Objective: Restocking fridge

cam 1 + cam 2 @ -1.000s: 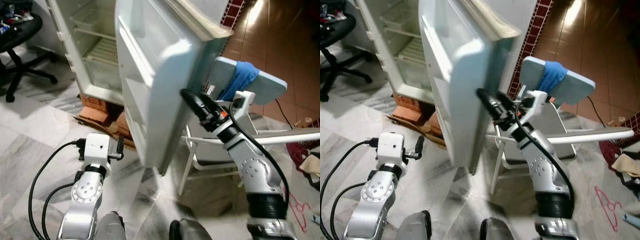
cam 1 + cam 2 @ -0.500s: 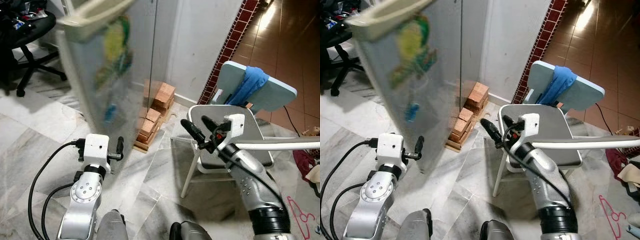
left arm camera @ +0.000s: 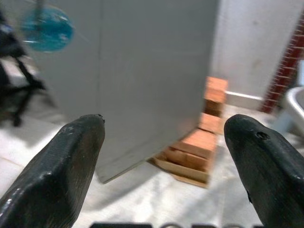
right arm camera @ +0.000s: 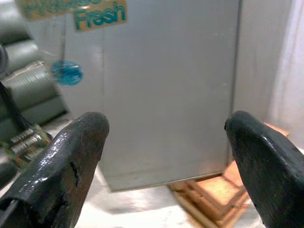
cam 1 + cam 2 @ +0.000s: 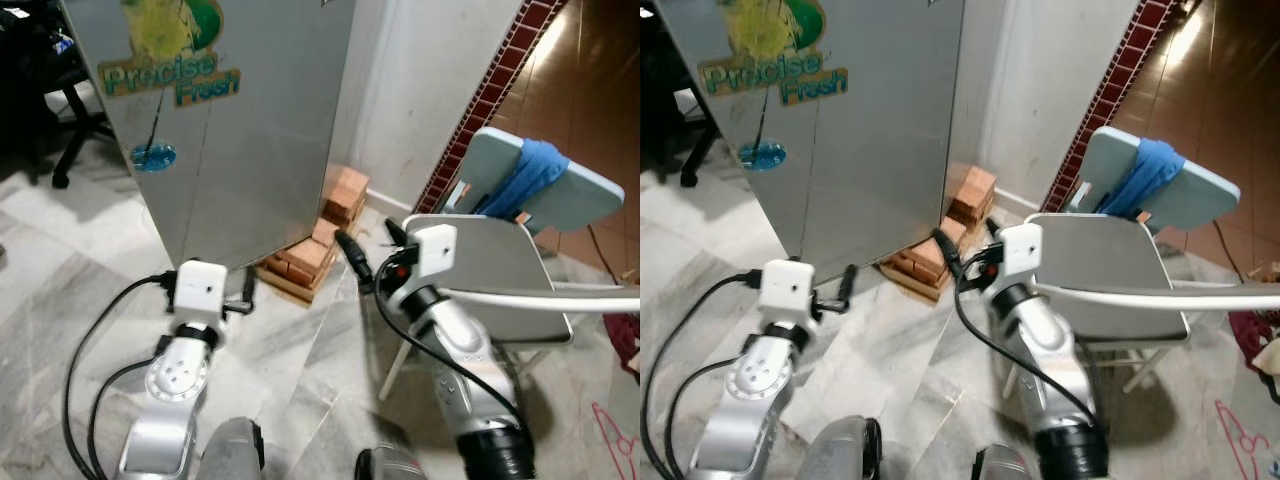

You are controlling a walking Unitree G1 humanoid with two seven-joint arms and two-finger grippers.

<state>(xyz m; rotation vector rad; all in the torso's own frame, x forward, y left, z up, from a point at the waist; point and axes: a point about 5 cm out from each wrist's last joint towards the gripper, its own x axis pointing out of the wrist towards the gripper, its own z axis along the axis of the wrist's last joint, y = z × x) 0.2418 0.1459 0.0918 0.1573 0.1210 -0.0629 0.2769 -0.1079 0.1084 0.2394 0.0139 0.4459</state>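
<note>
The partly open silver fridge point(image 5: 230, 120) stands upright on bricks point(image 5: 310, 255), just ahead of both released, empty end effectors (fingers spread): left end effector point(image 5: 245, 295) nearer, right end effector point(image 5: 365, 255) beside its right corner.

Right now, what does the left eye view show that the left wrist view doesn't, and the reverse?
Left eye view alone: the "Precise Fresh" sticker, the folding chair with the blue cloth, and the right pincer, open.

Left wrist view alone: a close look at the left pincer, fingers spread wide, holding nothing.

Both: the partly open fridge door and the bricks under the fridge.
</note>
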